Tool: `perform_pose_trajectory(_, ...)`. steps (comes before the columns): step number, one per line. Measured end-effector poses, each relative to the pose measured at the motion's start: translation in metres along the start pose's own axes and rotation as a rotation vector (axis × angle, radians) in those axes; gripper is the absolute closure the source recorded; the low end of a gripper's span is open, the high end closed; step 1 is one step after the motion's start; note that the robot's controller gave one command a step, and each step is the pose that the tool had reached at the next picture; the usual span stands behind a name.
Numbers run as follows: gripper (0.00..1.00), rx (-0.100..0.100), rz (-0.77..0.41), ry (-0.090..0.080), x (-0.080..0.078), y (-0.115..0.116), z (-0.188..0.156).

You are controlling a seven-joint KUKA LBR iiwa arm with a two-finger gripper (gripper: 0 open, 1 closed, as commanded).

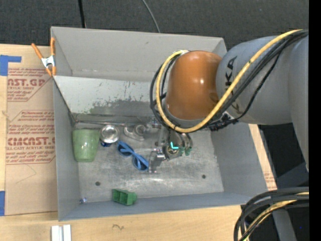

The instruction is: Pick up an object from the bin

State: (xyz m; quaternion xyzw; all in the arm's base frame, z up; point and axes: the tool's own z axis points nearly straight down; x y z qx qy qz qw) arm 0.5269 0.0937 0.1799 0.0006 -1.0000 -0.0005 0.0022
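**Bin** (pixel 64 174): grey metal, with sloped walls and a scuffed floor. Few loose things, most in a row across the middle of the floor.

**Gripper** (pixel 156 160): low over mid-floor, hanging beneath the orange cover (pixel 193 84) on the wrist. The arm (pixel 271 84) comes in from the right, with yellow cable (pixel 235 82) looped round the cover. Whether the pincer is apart or together: cannot tell, as the wrist body hides much of it. Nothing can be made out in its grip.

**Blue piece** (pixel 133 155): thin, bent plastic, like a spectacle frame. It lies flat mid-floor, running aslant from upper left to lower right. Its right end is at the gripper's tip; touching or merely beside it, cannot tell. Nearest thing to the gripper.

**Can** (pixel 108 133): small, silver top with a blue side, just beside the blue piece's upper-left end.

**Clear item** (pixel 136 130): transparent, kind unclear. It sits at the foot of the back wall, between the can and the gripper and close behind the blue piece.

**Cup** (pixel 84 144): pale green and translucent, against the left wall and left of the can.

**Green block** (pixel 124 197): small and dark green, near the front wall, well apart from the rest.
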Motion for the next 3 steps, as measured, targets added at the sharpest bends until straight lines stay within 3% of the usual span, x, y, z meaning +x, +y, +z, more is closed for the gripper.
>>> perform_pose_trajectory(1, 0.0, 0.0, 0.282, -0.001, -0.027, 0.021, 0.086)
perform_pose_trajectory(2, 1.0, -0.001, 0.283, -0.004, -0.028, 0.021, 0.085)
perform_pose_trajectory(3, 1.0, -0.002, 0.185, -0.014, -0.024, 0.023, -0.048)
